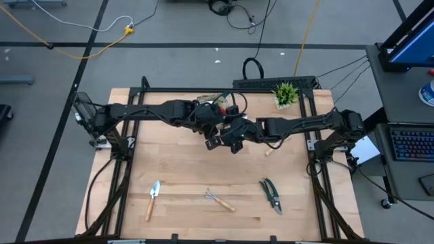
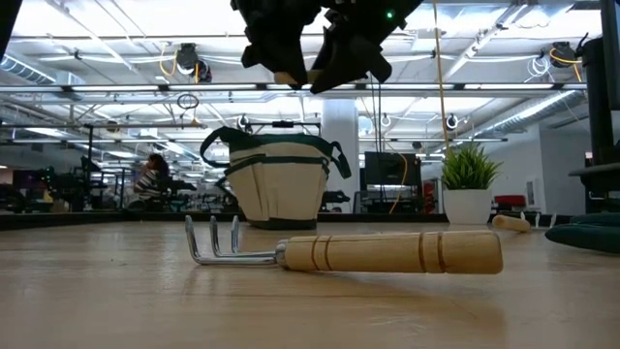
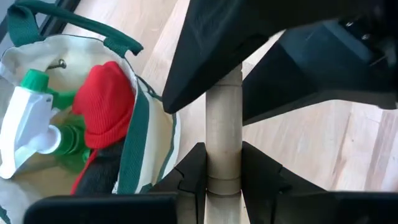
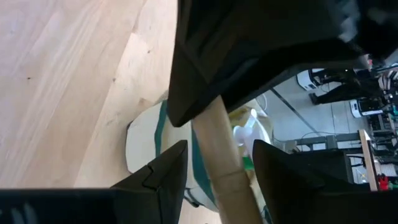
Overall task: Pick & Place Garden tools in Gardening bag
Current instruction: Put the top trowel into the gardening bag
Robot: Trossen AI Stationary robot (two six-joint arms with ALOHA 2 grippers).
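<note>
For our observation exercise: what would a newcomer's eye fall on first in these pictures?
Both arms meet above mid-table, the left gripper clamping a wooden handle beside the gardening bag. Inside the bag sit a red glove and a green spray bottle. A rake lies near the front edge.

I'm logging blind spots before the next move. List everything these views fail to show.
1. Held tool: both wrist views, dark arm parts cover its working end, so trowel or rake cannot be told.
2. Gardening bag: high view, almost wholly covered by the arms.
3. Wooden handle beside the right arm: high view, the arm covers its head.
4. Bag's depths: left wrist view, the glove and spray bottle hide whatever lies beneath.
</note>
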